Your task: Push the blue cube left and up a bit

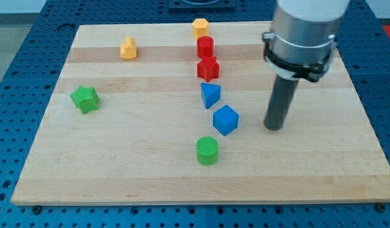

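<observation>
Nothing is being pushed yet: my tip [274, 127], holding nothing, is standing apart at three o'clock of the blue cube [226, 120].

- I worked in what looked like a robotics lab or test bench, not a home.
- A pale wooden board [118, 158] lay on a blue table [17, 38] drilled with a regular grid of holes, the sort of mounting plate used for fixing lab gear.
- My own arm [305, 28] was a grey industrial cylinder with a black clamp ring, ending in a dark rod [280, 101].
- The small coloured blocks [207, 66] on the board looked like plain plastic test pieces.
</observation>
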You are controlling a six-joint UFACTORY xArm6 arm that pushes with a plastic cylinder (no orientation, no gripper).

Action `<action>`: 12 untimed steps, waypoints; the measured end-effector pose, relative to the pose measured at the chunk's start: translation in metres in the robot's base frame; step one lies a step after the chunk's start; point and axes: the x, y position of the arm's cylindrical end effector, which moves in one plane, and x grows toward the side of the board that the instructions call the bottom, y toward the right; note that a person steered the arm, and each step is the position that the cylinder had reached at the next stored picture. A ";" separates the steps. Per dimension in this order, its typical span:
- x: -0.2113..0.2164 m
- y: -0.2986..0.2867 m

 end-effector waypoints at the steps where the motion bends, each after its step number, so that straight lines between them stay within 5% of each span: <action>1: 0.001 0.032; 5: 0.006 0.015; 8: 0.024 -0.122; 12: 0.018 -0.121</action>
